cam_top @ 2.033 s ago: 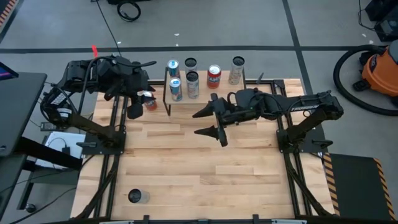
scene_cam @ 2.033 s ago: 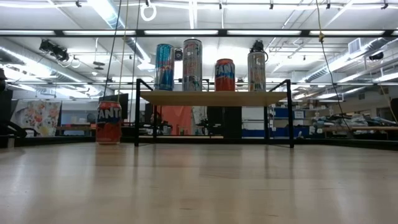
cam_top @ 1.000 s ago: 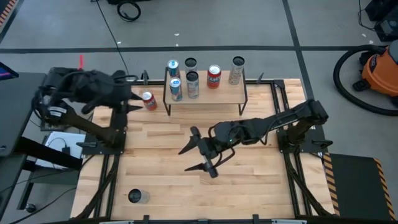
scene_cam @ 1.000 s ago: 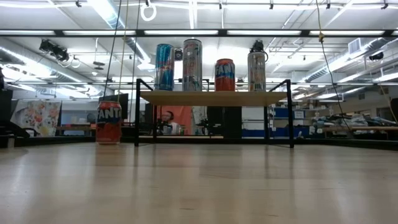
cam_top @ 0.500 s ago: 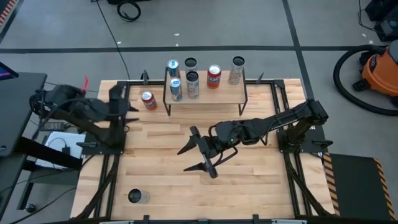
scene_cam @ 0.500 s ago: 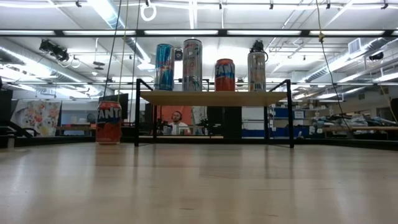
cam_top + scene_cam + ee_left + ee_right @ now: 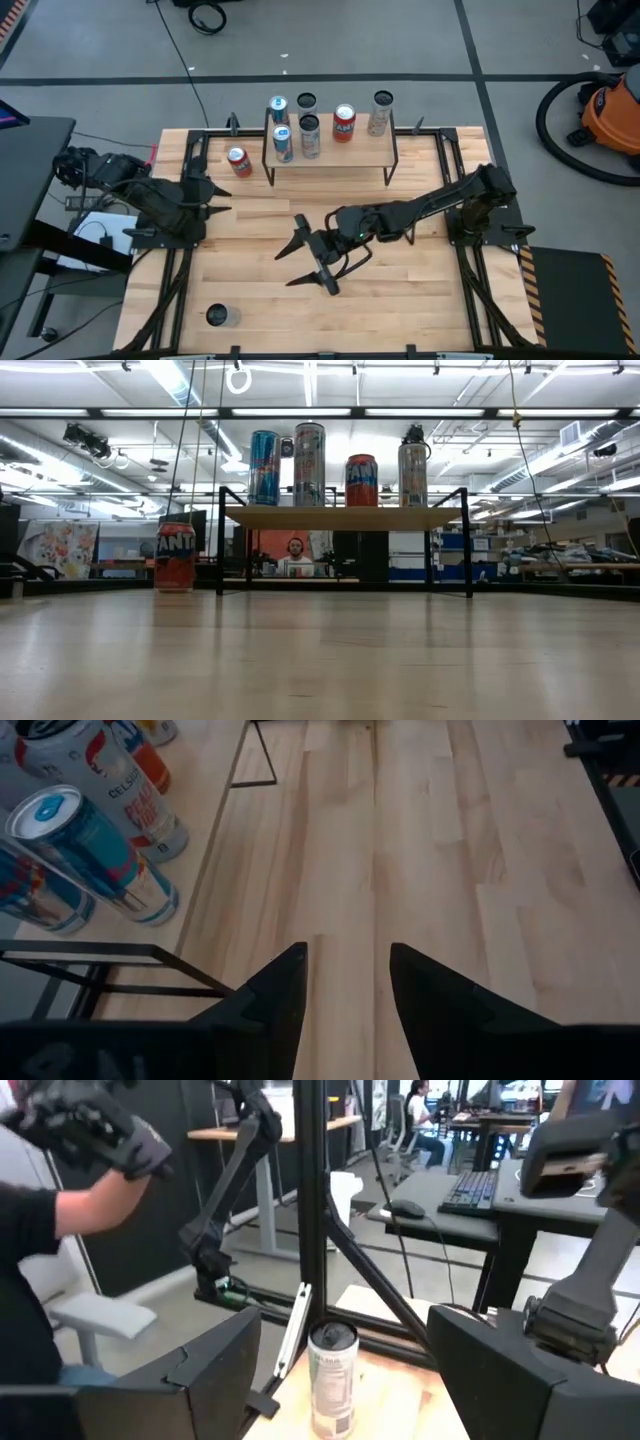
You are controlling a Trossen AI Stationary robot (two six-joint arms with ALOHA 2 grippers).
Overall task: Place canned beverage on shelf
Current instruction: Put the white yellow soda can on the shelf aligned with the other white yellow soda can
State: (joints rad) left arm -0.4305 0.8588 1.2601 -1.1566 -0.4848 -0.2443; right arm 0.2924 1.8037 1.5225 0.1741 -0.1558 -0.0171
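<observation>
Right wrist view: my right gripper [image 7: 345, 1370] is spread wide, empty, a can [image 7: 333, 1379] ahead on the table [image 7: 400, 1410]; left gripper [image 7: 345, 985] parted, empty.

A low light-wood shelf [image 7: 350, 152] on thin black legs is seen at the table's far edge, six cans upright on it. Two more cans are set on the tabletop — an orange can [image 7: 238, 161] just left of the shelf, a pale can [image 7: 218, 316] upright near the front-left corner.

orange can [image 7: 174, 557], light-wood shelf [image 7: 343, 517], blue can [image 7: 264, 468], black grippers [image 7: 306, 265]
</observation>
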